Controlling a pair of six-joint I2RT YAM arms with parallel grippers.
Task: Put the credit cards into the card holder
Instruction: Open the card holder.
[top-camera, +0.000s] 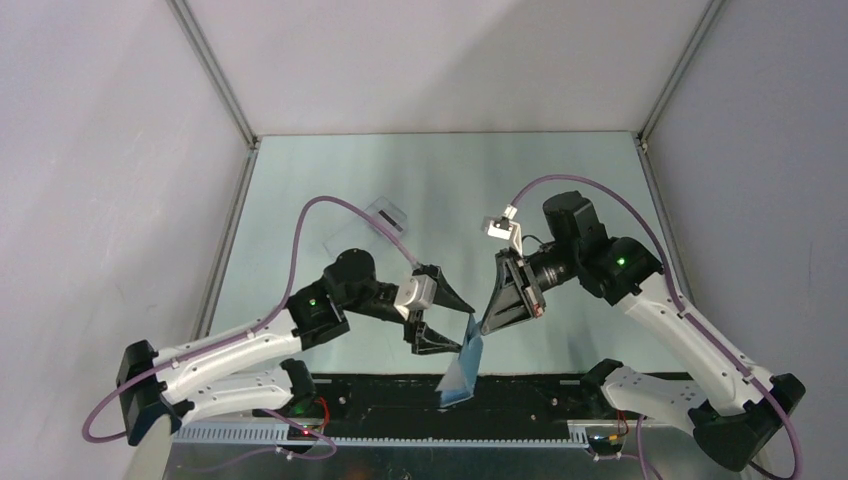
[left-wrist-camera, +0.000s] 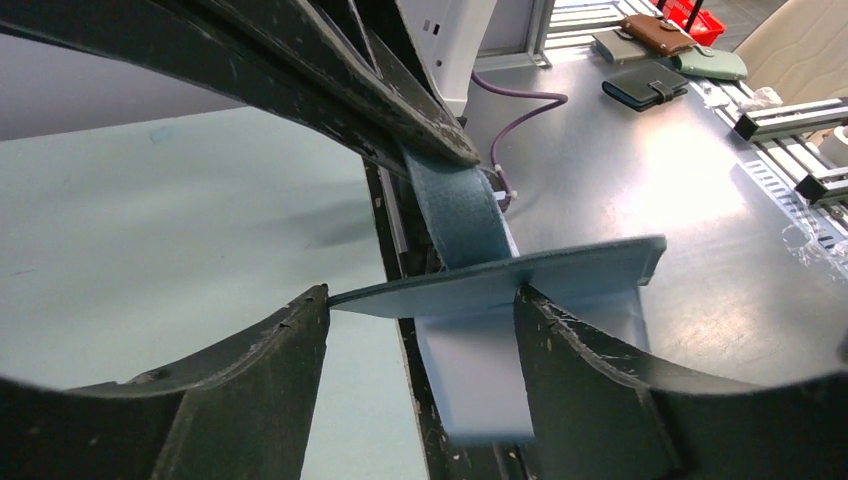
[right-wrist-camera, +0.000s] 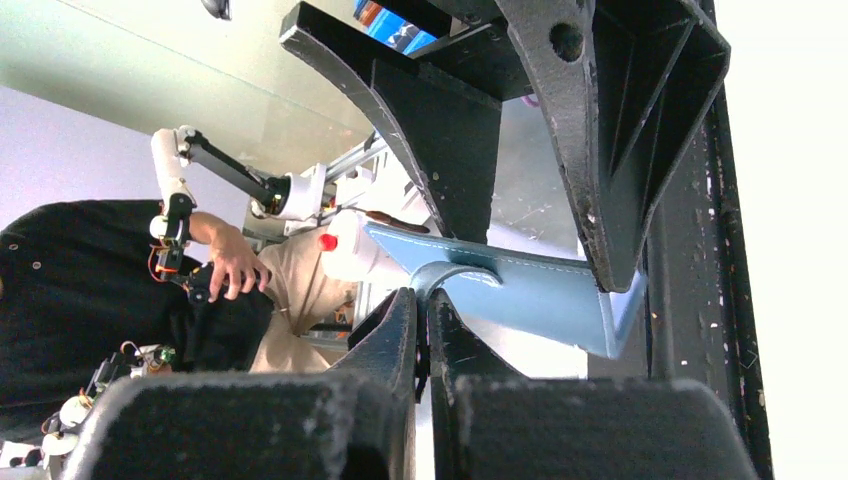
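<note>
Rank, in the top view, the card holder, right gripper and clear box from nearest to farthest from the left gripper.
1. Card holder, between the jaws of the left gripper.
2. Right gripper, just to the right.
3. Clear box, farthest back on the table.

One card holder (top-camera: 462, 368) hangs at six o'clock, one clear box (top-camera: 383, 217) lies at ten — two grippers: left gripper (top-camera: 463, 328), right gripper (top-camera: 486, 328).
</note>
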